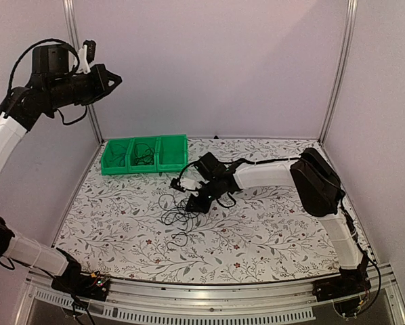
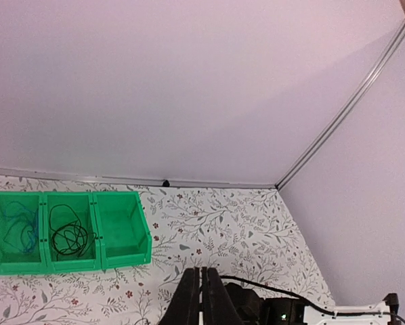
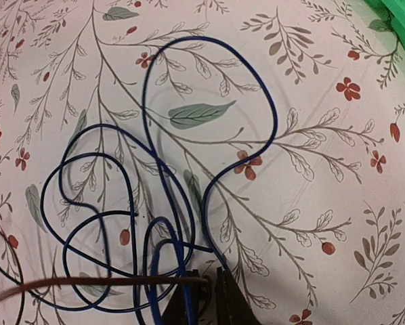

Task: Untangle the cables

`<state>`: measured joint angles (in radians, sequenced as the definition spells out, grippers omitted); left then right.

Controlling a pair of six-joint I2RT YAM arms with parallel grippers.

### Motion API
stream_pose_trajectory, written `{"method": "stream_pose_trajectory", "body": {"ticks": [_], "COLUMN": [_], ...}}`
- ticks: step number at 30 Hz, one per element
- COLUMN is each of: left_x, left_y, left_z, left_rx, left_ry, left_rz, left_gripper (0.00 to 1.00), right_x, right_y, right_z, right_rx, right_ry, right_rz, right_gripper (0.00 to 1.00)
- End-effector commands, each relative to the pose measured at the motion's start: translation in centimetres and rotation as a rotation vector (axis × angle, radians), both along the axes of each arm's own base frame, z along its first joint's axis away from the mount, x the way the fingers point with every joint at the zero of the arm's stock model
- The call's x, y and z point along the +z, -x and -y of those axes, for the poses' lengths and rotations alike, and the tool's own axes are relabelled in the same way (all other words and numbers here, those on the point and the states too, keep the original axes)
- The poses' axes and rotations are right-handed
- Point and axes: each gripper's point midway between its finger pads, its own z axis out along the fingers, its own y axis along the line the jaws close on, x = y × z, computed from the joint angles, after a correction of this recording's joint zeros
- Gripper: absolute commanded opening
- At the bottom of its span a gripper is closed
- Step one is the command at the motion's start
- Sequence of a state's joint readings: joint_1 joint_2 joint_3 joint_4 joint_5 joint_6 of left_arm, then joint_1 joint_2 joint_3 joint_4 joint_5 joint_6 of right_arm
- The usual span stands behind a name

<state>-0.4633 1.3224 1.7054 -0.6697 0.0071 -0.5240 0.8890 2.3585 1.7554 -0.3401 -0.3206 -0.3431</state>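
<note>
While the left gripper (image 1: 114,78) hangs empty at 10 o'clock, jaws pressed together, clear of the work, the right gripper (image 3: 206,288) opens just above the cables (image 1: 175,215), heaped at 5 o'clock from the green bin (image 1: 144,166), apparently to draw a strand free.

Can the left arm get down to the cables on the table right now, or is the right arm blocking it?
Probably yes. The left arm is raised high, jaws shut. The right arm reaches only the right side of the cables, so their left loops lie uncovered.
</note>
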Motion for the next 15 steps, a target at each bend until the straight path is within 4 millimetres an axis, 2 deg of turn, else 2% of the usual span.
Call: {"method": "stream_pose_trajectory", "body": {"ticks": [1,3,6,8,11,13,15], "left_x": [1.5,1.0,-1.9,-5.4,-11.9,-15.0,-18.2], "left_y": [-0.2,-0.3,-0.2,0.3,1.9,3.5,5.1], "left_z": [-0.8,-0.6,0.2,0.9,1.4,1.5,1.4], "left_rx": [0.031,0.020,-0.022,-0.065,-0.100,-0.110,-0.124], "left_ry": [-0.026,-0.018,-0.024,-0.035,-0.059,-0.060,-0.052], "left_rz": [0.052,0.042,-0.029,-0.097,-0.234,-0.272,-0.298], "left_gripper": [0.00,0.00,0.00,0.02,0.22,0.30,0.34], "right_x": [-1.7,-1.7,-1.5,-1.0,0.0,1.5,3.0], "right_y": [1.0,1.0,1.0,1.0,1.2,1.0,1.0], "right_z": [1.3,1.4,1.7,1.7,1.6,1.5,1.6], "right_rx": [-0.008,-0.011,-0.016,-0.015,-0.008,-0.007,-0.001], "right_ry": [0.053,0.056,0.060,0.056,0.041,0.022,0.007], "right_rz": [-0.063,-0.065,-0.061,-0.055,-0.050,-0.032,-0.007], "right_gripper": [0.26,0.31,0.32,0.34,0.40,0.45,0.50]}}
